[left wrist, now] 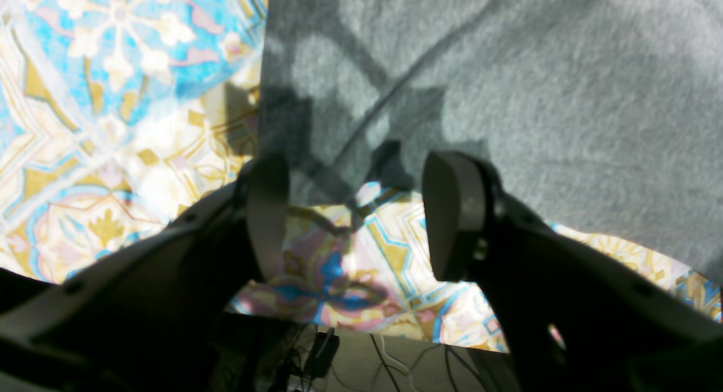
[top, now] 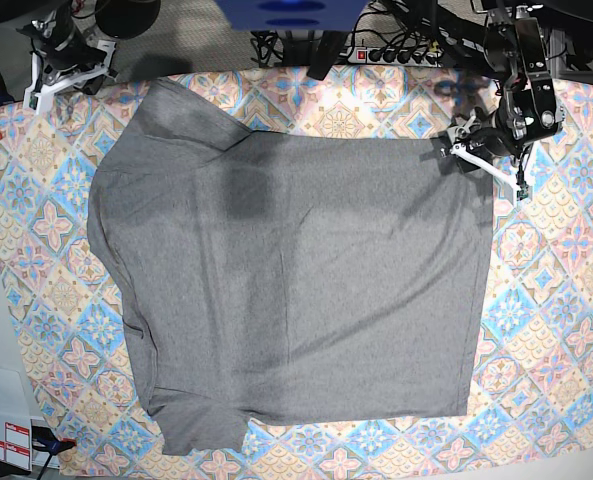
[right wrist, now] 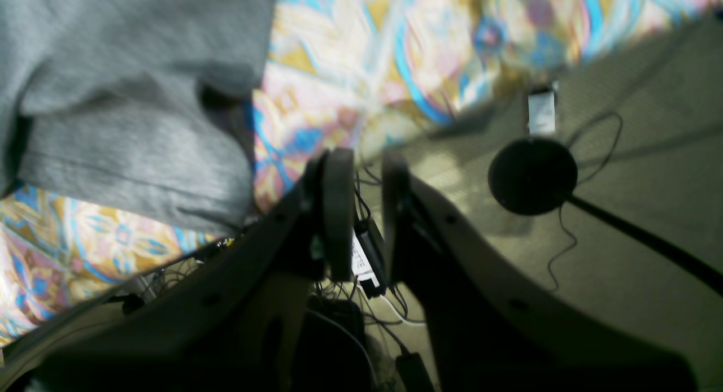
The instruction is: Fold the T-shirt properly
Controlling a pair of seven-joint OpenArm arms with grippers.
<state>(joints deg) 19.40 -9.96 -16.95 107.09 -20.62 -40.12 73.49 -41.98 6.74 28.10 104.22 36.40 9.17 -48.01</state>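
Note:
The heather-grey T-shirt (top: 296,290) lies spread flat on the patterned tablecloth (top: 556,300), sleeves to the left and hem to the right in the base view. My left gripper (top: 461,150) hovers at the shirt's far right corner. In the left wrist view it (left wrist: 358,211) is open and empty, with the shirt's edge (left wrist: 508,98) just beyond its fingertips. My right arm (top: 66,60) is at the far left table edge, near a sleeve (top: 166,100). In the right wrist view my right gripper (right wrist: 367,211) is nearly closed with a narrow gap and empty, beside the sleeve (right wrist: 130,126).
The table's far edge lies under the right gripper, with floor, cables and a power strip (top: 396,50) beyond it. A black round stand base (right wrist: 532,176) sits on the floor. A blue object (top: 291,12) is at the top middle. Bare tablecloth borders the shirt on all sides.

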